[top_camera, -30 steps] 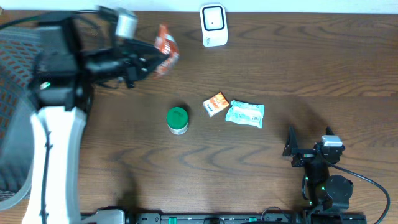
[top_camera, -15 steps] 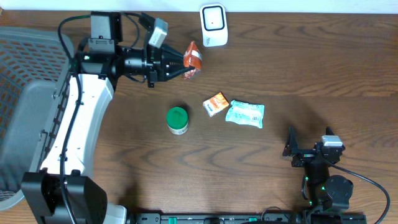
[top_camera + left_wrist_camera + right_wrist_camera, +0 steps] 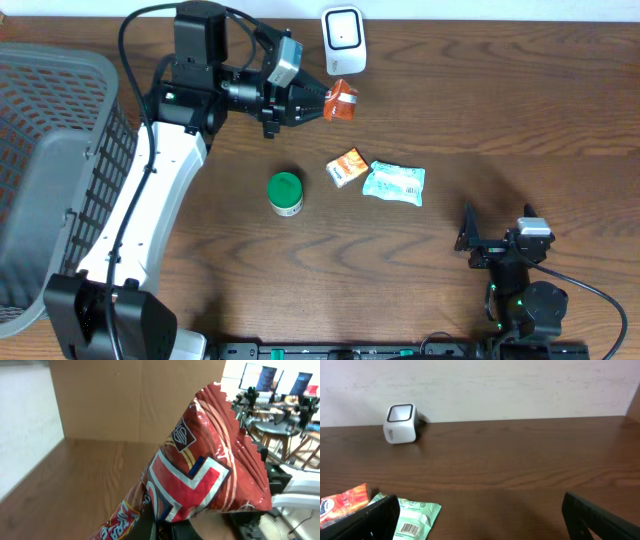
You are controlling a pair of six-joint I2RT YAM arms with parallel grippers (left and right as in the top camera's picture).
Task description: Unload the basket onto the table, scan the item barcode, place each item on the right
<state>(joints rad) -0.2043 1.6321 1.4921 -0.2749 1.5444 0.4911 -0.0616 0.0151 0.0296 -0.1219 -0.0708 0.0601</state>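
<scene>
Place: probably a lab set up as a checkout.
Background: monitors (image 3: 265, 377) and stools (image 3: 278, 435), blurred.
Table (image 3: 500, 120): wooden, white scanner (image 3: 343, 40) on it, mesh basket (image 3: 50, 150) at its edge.

Even, soft light, faint shadows on the table (image 3: 500, 100), glare on the snack wrapper (image 3: 220, 455), hazy background.

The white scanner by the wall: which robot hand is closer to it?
Left. The left hand, gripping a red snack packet, is right beside the scanner; the right hand sits far across the table.
</scene>
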